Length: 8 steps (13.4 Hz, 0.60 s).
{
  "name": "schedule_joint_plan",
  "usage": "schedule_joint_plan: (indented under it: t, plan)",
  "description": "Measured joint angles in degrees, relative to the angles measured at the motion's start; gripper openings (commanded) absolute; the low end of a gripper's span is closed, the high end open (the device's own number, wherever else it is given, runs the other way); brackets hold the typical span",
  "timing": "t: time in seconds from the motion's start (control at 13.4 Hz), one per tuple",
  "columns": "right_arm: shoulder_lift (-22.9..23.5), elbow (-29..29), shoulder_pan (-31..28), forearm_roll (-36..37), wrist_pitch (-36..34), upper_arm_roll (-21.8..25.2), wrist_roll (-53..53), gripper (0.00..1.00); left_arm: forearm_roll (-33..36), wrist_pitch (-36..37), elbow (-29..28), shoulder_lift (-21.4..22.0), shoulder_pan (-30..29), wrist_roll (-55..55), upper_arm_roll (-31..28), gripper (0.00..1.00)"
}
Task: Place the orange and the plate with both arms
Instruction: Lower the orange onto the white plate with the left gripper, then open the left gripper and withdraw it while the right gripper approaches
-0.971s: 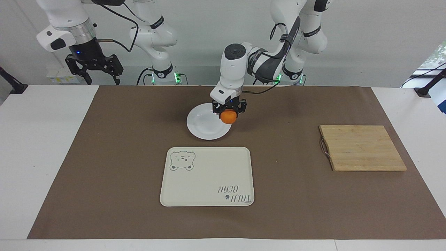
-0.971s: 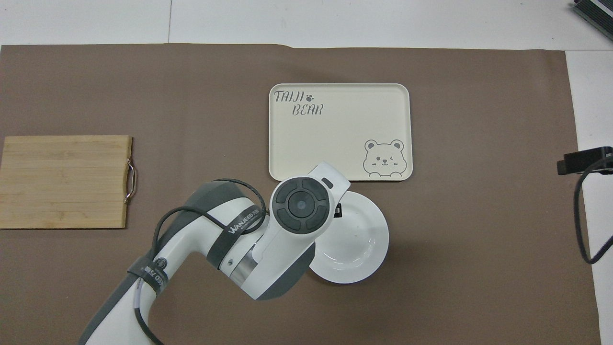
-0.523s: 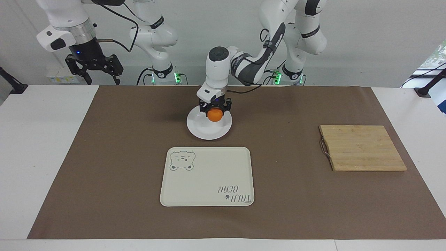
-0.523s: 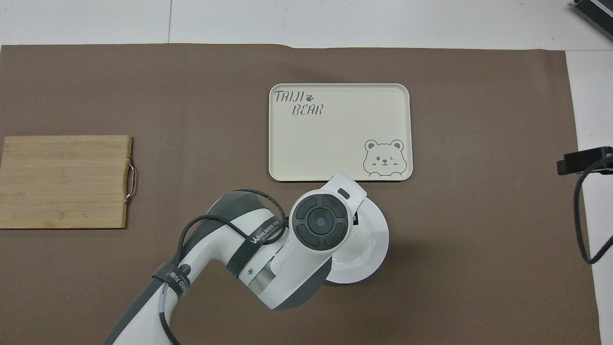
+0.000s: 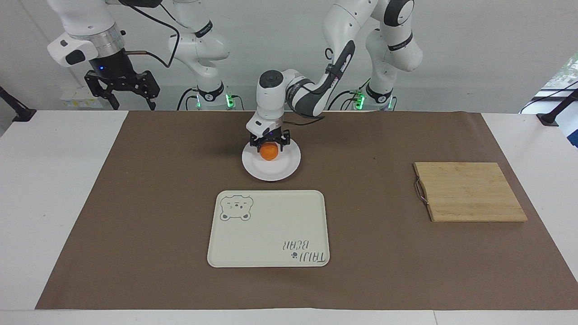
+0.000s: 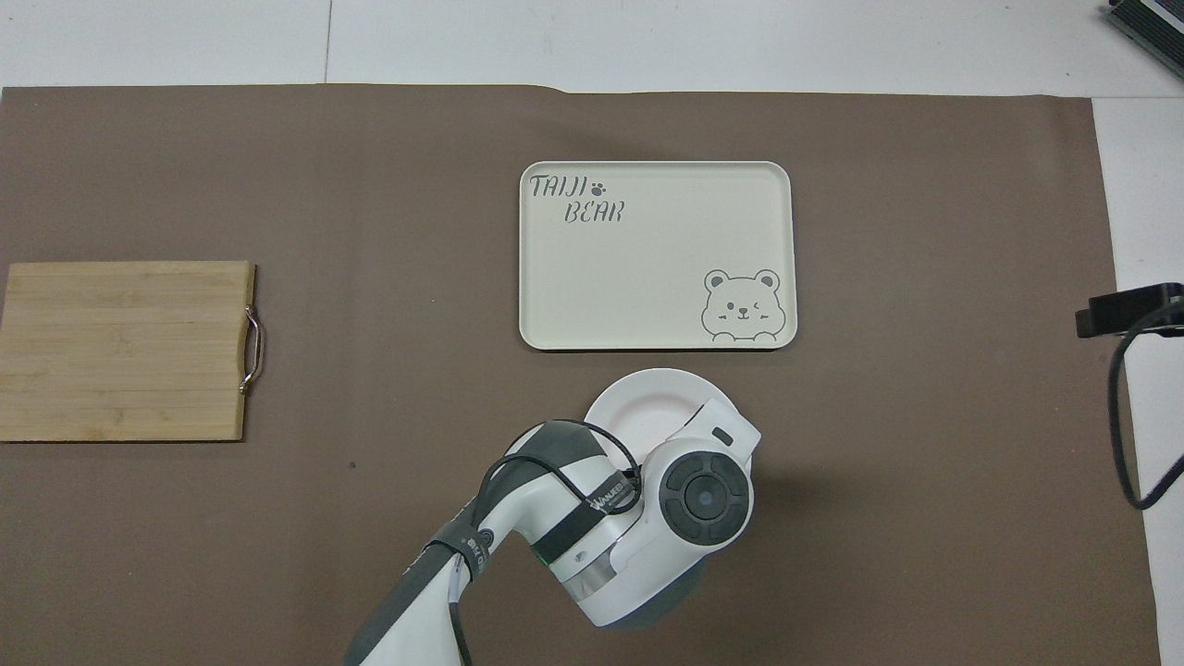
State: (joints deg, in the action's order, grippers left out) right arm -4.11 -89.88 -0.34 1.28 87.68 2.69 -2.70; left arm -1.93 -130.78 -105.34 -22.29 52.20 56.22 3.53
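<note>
The white plate (image 5: 282,170) lies on the brown mat, nearer to the robots than the cream tray. The orange (image 5: 269,152) is low over the plate's part nearest the robots, seemingly resting on it. My left gripper (image 5: 269,145) hangs straight down over the orange and straddles it. In the overhead view the left arm's wrist hides the orange and the gripper, and only the plate's (image 6: 638,407) rim farther from the robots shows. My right gripper (image 5: 134,106) waits open, raised over the table's edge at the right arm's end.
A cream bear tray (image 5: 268,228) (image 6: 657,254) lies farther from the robots than the plate. A wooden cutting board (image 5: 469,192) (image 6: 125,350) with a metal handle sits toward the left arm's end. A black clamp (image 6: 1128,310) stands at the right arm's end.
The left arm carried the orange from over the plate's rim to over its middle, toward the right arm's end, and lowered it onto the plate. The right arm has not moved.
</note>
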Motion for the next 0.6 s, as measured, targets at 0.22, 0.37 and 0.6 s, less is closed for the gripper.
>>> schedule_joint_plan:
  t: [0.22,0.37,0.6]
  plan:
    - [0.00,0.00,0.00,0.00,0.00,0.00,0.00,1.00,0.00,0.10,0.08,0.52,-0.22,0.00,-0.79,1.00]
    - [0.00,0.00,0.00,0.00,0.00,0.00,0.00,1.00,0.00,0.88,0.30,2.16,-1.19,0.00,-1.46,1.00]
    - [0.00,0.00,0.00,0.00,0.00,0.00,0.00,1.00,0.07,3.94,0.47,5.75,-5.28,-2.80,-2.02,1.00]
